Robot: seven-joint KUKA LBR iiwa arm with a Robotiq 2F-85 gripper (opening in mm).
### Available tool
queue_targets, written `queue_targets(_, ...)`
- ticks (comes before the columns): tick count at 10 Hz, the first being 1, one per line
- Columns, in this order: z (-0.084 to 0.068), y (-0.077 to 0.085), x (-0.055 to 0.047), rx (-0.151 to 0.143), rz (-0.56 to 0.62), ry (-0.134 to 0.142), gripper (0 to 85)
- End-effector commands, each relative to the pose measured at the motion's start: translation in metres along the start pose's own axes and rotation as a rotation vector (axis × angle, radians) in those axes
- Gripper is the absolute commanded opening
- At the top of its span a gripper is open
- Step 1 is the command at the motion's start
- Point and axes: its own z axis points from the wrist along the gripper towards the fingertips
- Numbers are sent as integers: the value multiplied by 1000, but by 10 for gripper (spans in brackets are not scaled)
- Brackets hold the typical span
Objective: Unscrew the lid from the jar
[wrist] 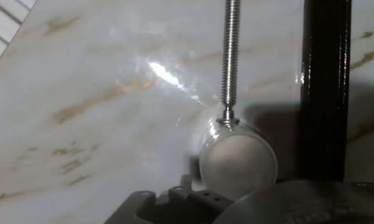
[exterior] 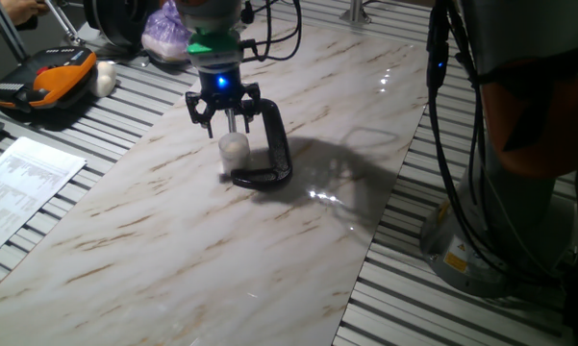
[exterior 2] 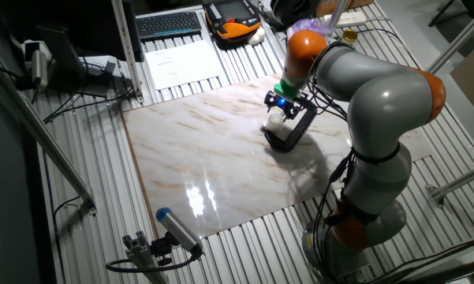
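The tiny clear jar (exterior: 233, 151) stands on the marble board (exterior: 173, 250), held between the metal screw (wrist: 230, 56) and the foot of a black C-clamp (exterior: 274, 159) that lies flat. Its whitish lid (wrist: 238, 163) sits on top and faces the hand camera; the jar body beneath it is mostly hidden there. My gripper (exterior: 225, 120) hangs just above the jar, with its fingers (exterior: 254, 104) spread and nothing between them. From the other side, the gripper (exterior 2: 285, 106) is directly over the jar (exterior 2: 277, 122).
An orange and black device (exterior: 48, 82), a white ball (exterior: 106, 77) and a purple bag (exterior: 165, 34) lie beyond the board's far left corner. A printed sheet (exterior: 19, 187) rests on the slatted table left of the board. The arm's base (exterior 2: 363, 221) stands by the board's right edge.
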Motion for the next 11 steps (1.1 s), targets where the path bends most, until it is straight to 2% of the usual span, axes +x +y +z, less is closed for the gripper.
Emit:
queue_targets(1,-1,0,0,-47,924,-28,680)
queue_targets(3,-1,-1,1,-46,911,-27,680)
queue_targets(9,-1,-6,2,-6,826,-46,680)
queue_targets(11,1,-7,3,-10,818,-45,680)
